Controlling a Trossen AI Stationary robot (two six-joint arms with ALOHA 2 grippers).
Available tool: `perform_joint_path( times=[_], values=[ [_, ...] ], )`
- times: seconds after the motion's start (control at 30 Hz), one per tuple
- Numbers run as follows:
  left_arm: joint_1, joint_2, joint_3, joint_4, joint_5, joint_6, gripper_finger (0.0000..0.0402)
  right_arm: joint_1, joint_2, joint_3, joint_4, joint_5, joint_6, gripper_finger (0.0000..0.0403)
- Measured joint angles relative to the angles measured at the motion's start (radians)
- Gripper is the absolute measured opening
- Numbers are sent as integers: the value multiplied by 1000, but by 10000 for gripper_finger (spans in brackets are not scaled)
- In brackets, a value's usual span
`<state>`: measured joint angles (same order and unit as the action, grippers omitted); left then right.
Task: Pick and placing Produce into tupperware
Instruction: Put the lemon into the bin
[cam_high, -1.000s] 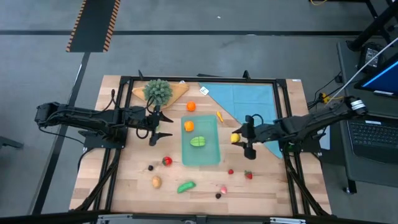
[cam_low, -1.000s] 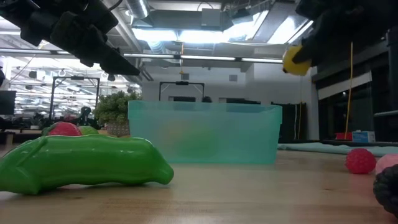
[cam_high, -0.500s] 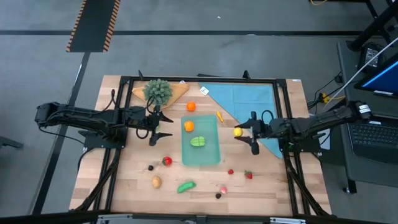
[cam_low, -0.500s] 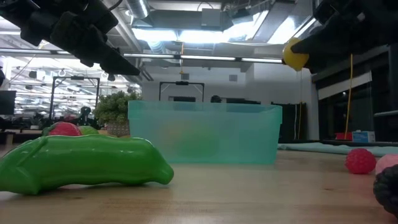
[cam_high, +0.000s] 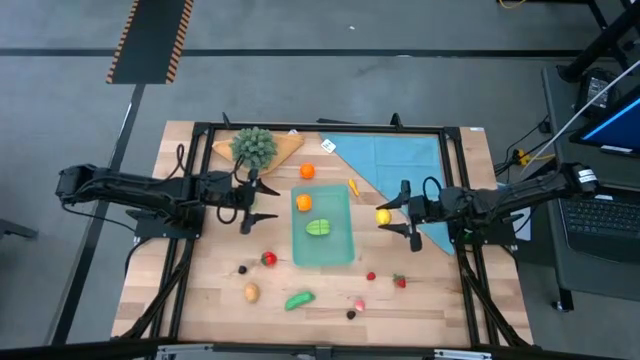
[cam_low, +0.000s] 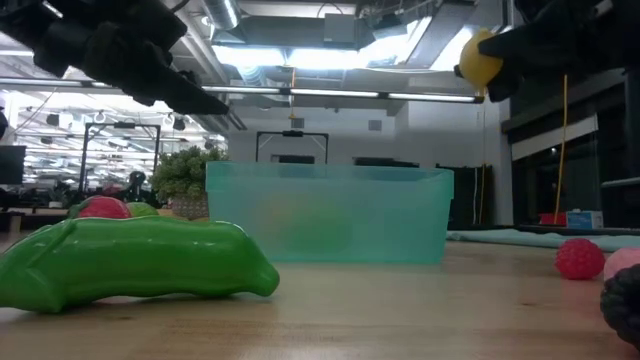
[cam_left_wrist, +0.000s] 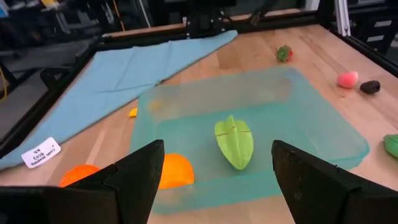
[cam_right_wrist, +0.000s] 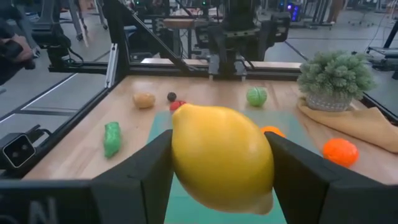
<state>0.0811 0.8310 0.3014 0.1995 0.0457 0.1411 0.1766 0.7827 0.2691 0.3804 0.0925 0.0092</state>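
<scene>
Presently, a yellow toy lemon (cam_high: 382, 214) is clamped between the fingers of the right end effector (cam_high: 396, 213), which is held in the air right of centre in the high view, just beside the right edge of the teal tupperware (cam_high: 340, 250) and over the edge of a light-blue cloth (cam_high: 385, 155). In the low view the lemon (cam_low: 478, 60) is seen at upper right, raised well above the tupperware's rim (cam_low: 328, 172). In the right wrist view the lemon (cam_right_wrist: 222, 157) is seen filling the gap between the two dark fingers (cam_right_wrist: 134, 180).

The left end effector (cam_high: 260, 202) is positioned left of centre in the high view, just beside the tupperware's left edge, with its fingers spread apart and nothing between them. Inside the tupperware an orange piece (cam_high: 304, 203) and a green piece (cam_high: 319, 228) are seen.

More produce is scattered on the desk (cam_high: 200, 290): an orange fruit (cam_high: 307, 171) above the tupperware, a red piece (cam_high: 269, 259) to its lower left, a brown piece (cam_high: 251, 292), a green pod (cam_high: 298, 299), and a strawberry (cam_high: 400, 281) at lower right. A leafy green bunch (cam_high: 254, 144) is seen at upper left on a tan cloth (cam_high: 285, 147).
</scene>
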Motion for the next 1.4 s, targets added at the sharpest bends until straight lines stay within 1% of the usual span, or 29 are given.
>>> perform_joint_path(
  times=[0.13, 0.27, 0.47, 0.63, 0.83, 1.1, 1.2, 1.4],
  values=[
    [0, 0, -87, 162, 1, -1, 289, -13, 43, 0, 62, 0, -23, 223],
    [0, 0, -143, 263, 1, -22, 289, -39, 108, 0, 119, -1, -39, 223],
    [38, -11, -147, 262, 1, 2, 289, -100, 229, 4, 263, -43, -39, 223],
    [69, -22, -147, 258, 1, -7, 289, -132, 328, 70, 262, -44, -33, 223],
    [72, -22, -147, 256, 1, -7, 289, -155, 456, 179, 244, -10, -42, 223],
    [72, -22, -147, 237, 1, -7, 289, -199, 644, 320, 217, 3, -48, 223],
    [72, -22, -147, 234, 1, -7, 289, -213, 685, 374, 169, 1, -48, 223],
    [72, -22, -147, 232, 1, -6, 289, -223, 714, 541, -175, -7, -44, 223]
  ],
)
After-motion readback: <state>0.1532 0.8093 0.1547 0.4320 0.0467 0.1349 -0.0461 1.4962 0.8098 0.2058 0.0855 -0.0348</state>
